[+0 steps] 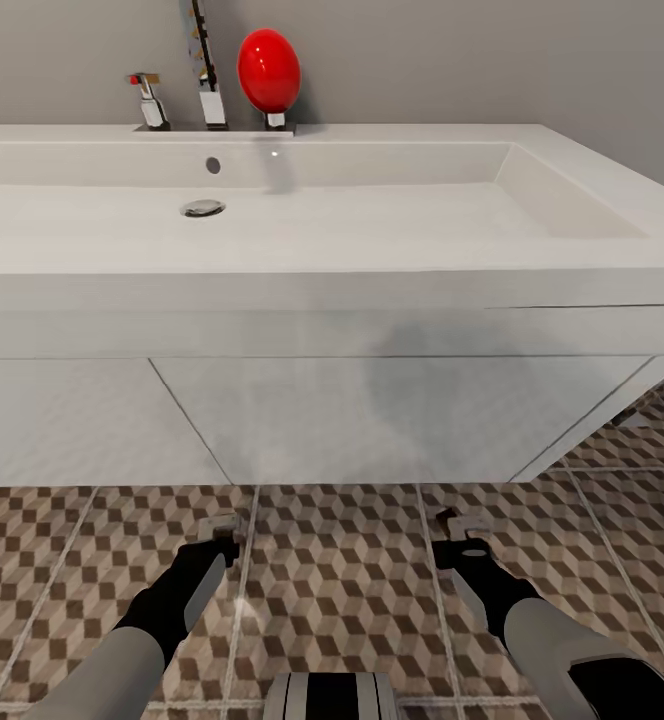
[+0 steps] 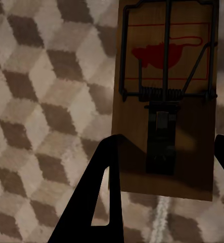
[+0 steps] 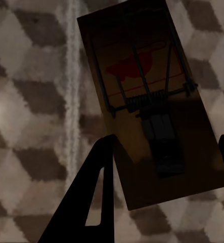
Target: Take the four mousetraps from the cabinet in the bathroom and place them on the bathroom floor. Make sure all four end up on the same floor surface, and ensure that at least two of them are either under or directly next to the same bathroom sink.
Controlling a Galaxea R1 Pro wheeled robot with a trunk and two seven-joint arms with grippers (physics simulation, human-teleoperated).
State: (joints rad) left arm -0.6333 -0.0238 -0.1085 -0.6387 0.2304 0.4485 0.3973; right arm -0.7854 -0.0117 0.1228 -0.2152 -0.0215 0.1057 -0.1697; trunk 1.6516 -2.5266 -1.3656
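Sink [image 1: 372, 215]: smooth white, faint satin sheen; vanity front below it matt white. Tap [image 1: 212, 100] behind the basin: bright polished metal. Red ball [image 1: 269, 70] beside the tap: glossy. Floor [image 1: 342, 580] under the sink: matt printed tile, pale rough grout. Mousetrap [image 2: 165, 101]: brown wood slab, dark metal wire, printed red label. Second mousetrap [image 3: 152, 106]: same wood and metal.

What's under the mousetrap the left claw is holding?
Under the mousetrap held in the left claw is cube-patterned floor, with a pale grout line showing at its near end. The tiles straight beneath the trap are covered.
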